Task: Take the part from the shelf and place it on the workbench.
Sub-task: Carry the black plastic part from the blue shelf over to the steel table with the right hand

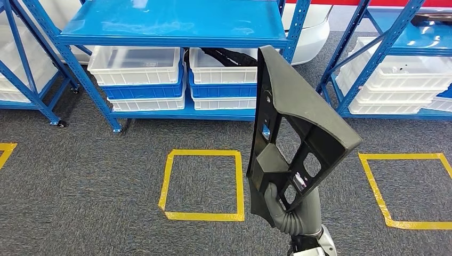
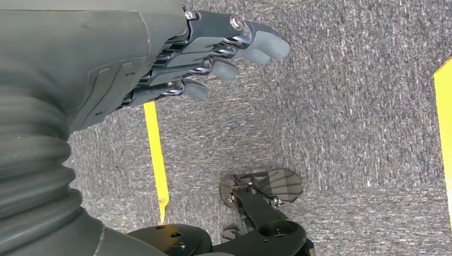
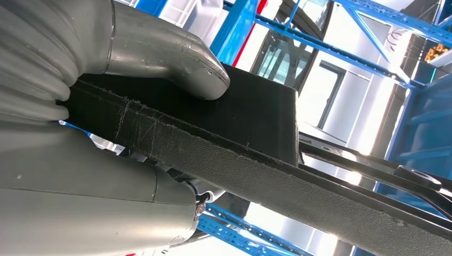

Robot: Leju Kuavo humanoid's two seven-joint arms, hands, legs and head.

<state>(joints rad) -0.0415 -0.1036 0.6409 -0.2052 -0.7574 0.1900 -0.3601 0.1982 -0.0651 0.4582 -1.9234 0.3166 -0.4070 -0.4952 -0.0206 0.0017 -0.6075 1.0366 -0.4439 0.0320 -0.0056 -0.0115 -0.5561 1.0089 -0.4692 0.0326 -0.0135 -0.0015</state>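
My right hand [image 1: 282, 205] grips the dark, grainy plastic part [image 1: 290, 133], a ribbed triangular frame held upright; my left hand [image 2: 213, 50] hangs empty, fingers loosely extended over grey carpet [image 2: 346, 117].

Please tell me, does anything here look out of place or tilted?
Nothing looks damaged. The dark plastic part stands on end, leaning, held at its lower end by the right hand. Another dark part sticks out of a white bin.

The left hand [image 2: 213, 53] has dark jointed fingers with pale grey tips and small silver screws. A ribbed grey cover [image 2: 32, 176] sheathes its wrist. The right hand [image 3: 160, 58] has a thick, smooth grey thumb.
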